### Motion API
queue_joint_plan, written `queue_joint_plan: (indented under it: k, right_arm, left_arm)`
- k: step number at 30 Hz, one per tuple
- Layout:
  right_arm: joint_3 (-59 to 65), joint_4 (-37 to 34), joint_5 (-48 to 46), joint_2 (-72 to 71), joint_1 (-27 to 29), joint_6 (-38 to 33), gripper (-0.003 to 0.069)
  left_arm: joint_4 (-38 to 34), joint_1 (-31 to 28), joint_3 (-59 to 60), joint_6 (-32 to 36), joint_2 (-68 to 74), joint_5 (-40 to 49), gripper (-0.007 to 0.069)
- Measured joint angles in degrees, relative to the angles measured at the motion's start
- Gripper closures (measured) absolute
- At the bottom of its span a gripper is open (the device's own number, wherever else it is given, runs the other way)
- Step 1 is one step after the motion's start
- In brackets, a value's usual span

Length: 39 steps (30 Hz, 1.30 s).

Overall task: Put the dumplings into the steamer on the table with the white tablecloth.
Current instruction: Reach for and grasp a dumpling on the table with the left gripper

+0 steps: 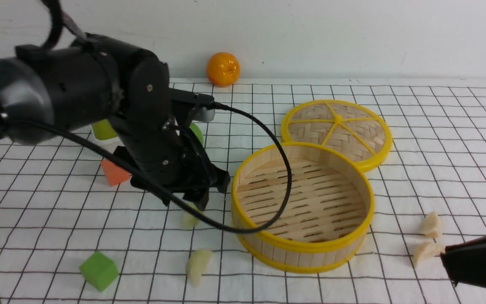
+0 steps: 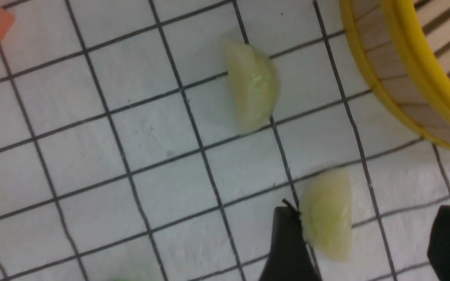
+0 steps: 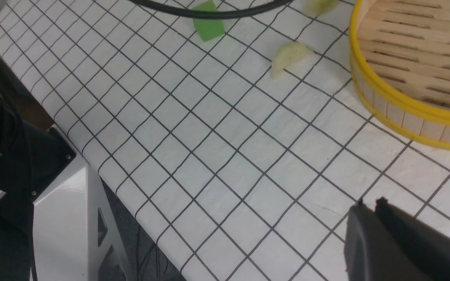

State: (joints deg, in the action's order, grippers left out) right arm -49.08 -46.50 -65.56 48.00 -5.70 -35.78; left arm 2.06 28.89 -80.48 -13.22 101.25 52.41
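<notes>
Left gripper [image 2: 367, 210]: jaws wide apart, well above one pale greenish crescent toy dumpling [image 2: 326, 212] lying on the grid-printed white tablecloth [image 2: 150, 136].
Right gripper [image 3: 370, 203]: pinched closed, gripping nothing, near two cream crescent dumplings [image 1: 432, 224].
Second greenish dumpling [image 1: 198, 264]: near the first.
Round yellow-rimmed bamboo steamer [image 1: 310, 250]: between the two pairs, with all four dumplings outside it.

Tangerine [image 1: 223, 69], woven lid [image 1: 336, 131], green cube [image 1: 98, 270] — orange block [image 1: 114, 172]
</notes>
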Motion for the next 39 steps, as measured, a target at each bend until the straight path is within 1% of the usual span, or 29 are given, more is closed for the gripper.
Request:
queue_joint_plan:
  k: [2, 5, 13, 21, 24, 26, 27, 28, 29, 30, 31, 32, 33, 34, 37, 38, 39]
  right_arm:
    - [0.0, 0.0, 0.0, 0.0, 0.0, 0.0, 0.0625]
    - [0.0, 0.0, -0.1, 0.0, 0.0, 0.0, 0.0621]
    - [0.0, 0.0, -0.3, 0.0, 0.0, 0.0, 0.0614]
    - [0.0, 0.7, -0.5, 0.0, 0.0, 0.0, 0.0606]
    - [0.0, 1.1, -0.9, 0.0, 0.0, 0.0, 0.0602]
    - [0.0, 1.3, -1.1, 0.0, 0.0, 0.0, 0.0600]
    - [0.0, 1.3, -1.2, 0.0, 0.0, 0.0, 0.0599]
    - [0.0, 1.3, -1.2, 0.0, 0.0, 0.0, 0.0599]
    - [0.0, 1.3, -1.2, 0.0, 0.0, 0.0, 0.0598]
    - [0.0, 1.3, -1.2, 0.0, 0.0, 0.0, 0.0597]
    - [0.0, 1.3, -1.2, 0.0, 0.0, 0.0, 0.0596]
    - [0.0, 1.3, -1.2, 0.0, 0.0, 0.0, 0.0596]
    - [0.0, 1.3, -1.2, 0.0, 0.0, 0.0, 0.0595]
    - [0.0, 1.3, -1.2, 0.0, 0.0, 0.0, 0.0595]
    - [0.0, 1.3, -0.8, 0.0, 0.0, 0.0, 0.0593]
    - [0.0, 1.3, -0.2, 0.0, 0.0, 0.0, 0.0593]
    - [0.0, 1.3, -0.1, 0.0, 0.0, 0.0, 0.0593]
  left_arm:
    - [1.0, -0.6, -1.6, -3.3, 3.2, 0.1, 0.0095]
    - [1.0, -1.7, -3.6, -5.2, 7.3, 0.5, 0.0069]
    - [1.0, -2.6, -8.8, -6.0, 16.5, -0.3, 0.0062]
    - [1.6, -2.6, -12.3, -6.9, 21.2, -2.4, 0.0076]
    - [1.9, -2.6, -12.7, -7.5, 21.7, -2.8, 0.0095]
    - [2.0, -2.6, -12.7, -7.5, 21.7, -2.8, 0.0134]
    - [2.0, -2.6, -12.8, -7.5, 21.7, -2.8, 0.0190]
    - [2.0, -2.6, -12.8, -7.5, 21.7, -2.8, 0.0190]
    - [2.0, -2.6, -12.8, -7.5, 21.7, -2.6, 0.0223]
    - [2.1, -2.6, -12.9, -7.5, 21.7, -2.2, 0.0292]
    - [2.2, -2.6, -13.1, -7.5, 21.7, -1.6, 0.0340]
    - [2.3, -2.6, -13.1, -7.4, 21.6, -1.4, 0.0348]
    - [3.0, -2.6, -13.8, -7.3, 21.1, 1.2, 0.0362]
    - [3.0, -2.6, -13.9, -7.3, 20.9, 1.6, 0.0361]
    - [3.5, -2.6, -17.6, -7.2, 19.1, 6.9, 0.0360]
    - [3.4, -2.5, -21.4, -7.1, 17.3, 9.3, 0.0360]
    - [3.4, -2.4, -22.4, -6.9, 16.8, 9.9, 0.0360]
